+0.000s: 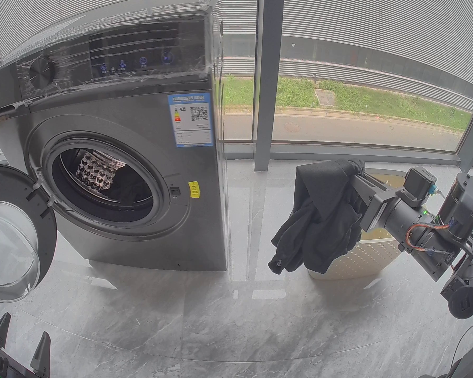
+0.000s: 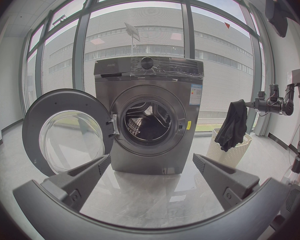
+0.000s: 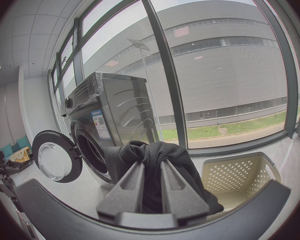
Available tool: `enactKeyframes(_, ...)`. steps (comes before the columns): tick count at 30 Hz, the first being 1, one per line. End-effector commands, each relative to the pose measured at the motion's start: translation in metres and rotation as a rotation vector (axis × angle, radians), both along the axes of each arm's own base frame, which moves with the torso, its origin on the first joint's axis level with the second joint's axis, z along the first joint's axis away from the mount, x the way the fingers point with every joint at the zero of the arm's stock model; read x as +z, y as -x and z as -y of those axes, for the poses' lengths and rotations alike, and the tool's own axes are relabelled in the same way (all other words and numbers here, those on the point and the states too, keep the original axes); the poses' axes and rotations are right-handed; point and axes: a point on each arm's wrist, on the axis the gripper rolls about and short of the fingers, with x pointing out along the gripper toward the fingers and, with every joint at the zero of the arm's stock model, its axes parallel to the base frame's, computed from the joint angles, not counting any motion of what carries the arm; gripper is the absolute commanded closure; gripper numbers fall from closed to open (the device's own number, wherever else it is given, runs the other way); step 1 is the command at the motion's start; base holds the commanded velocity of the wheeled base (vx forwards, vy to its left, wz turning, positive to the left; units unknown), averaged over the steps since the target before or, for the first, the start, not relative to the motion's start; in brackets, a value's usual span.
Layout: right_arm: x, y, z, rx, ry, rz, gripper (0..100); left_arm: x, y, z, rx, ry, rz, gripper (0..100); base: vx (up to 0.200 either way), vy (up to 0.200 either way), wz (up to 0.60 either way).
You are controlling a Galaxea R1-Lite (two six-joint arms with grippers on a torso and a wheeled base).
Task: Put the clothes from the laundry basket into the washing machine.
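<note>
The right claw (image 1: 359, 181) is closed tight on a black, limp fabric garment (image 1: 320, 216), its two fingers pinching a bunched fold at the top of the cloth with only a narrow gap between them. The claw is held level and points toward the robot's left, at the side of the washing machine. The garment hangs straight down from that pinch, so its long axis runs vertically. The gathered end is up at the claw and the loose folds trail downward, and in the left wrist view they end around the basket's rim, off the floor.

The garment is in the air over the machine-facing side of the cream plastic laundry basket with star-shaped perforations (image 1: 370, 255), which stands on the grey marbled floor (image 1: 220, 316) by the tall window (image 1: 362, 53).

The grey front-loading washing machine (image 1: 142, 106) stands well apart from the basket on the robot's left. Its round glass-centred door (image 1: 10, 237) is swung fully open to the left, and the drum opening (image 1: 105, 185) faces the robot.

The left claw (image 1: 21, 342) is well above the floor in front of the open door, its fingers spread wide and holding nothing
</note>
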Motion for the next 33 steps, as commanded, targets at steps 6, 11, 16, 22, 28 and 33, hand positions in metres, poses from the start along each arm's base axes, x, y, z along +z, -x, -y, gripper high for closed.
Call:
enactKeyframes(6, -0.002, 0.006, -0.009, 0.043, 0.002, -0.007, 100, -0.005, 0.0, 0.0, 0.001, 0.001, 0.001, 0, 0.0, 0.2, 0.0)
enactKeyframes(11, -0.003, 0.01, -0.013, 0.064, 0.007, -0.013, 100, -0.005, 0.0, 0.0, 0.001, 0.001, 0.001, 0, 0.0, 0.2, 0.0)
enactKeyframes(16, -0.006, 0.01, -0.013, 0.064, 0.013, -0.022, 100, -0.005, 0.0, 0.0, 0.001, 0.001, 0.001, 0, 0.0, 0.2, 0.0)
enactKeyframes(22, -0.007, 0.011, -0.013, 0.066, 0.016, -0.027, 100, -0.005, 0.0, 0.0, 0.001, 0.001, 0.001, 0, 0.0, 0.0, 0.0)
enactKeyframes(28, -0.008, 0.011, -0.012, 0.064, 0.017, -0.028, 100, -0.005, 0.0, 0.0, 0.001, 0.002, 0.001, 0, -0.1, 0.0, 0.0)
enactKeyframes(33, -0.01, 0.011, -0.012, 0.062, 0.021, -0.035, 100, -0.005, 0.0, 0.0, 0.001, 0.002, 0.001, 0, 0.0, 0.0, 0.0)
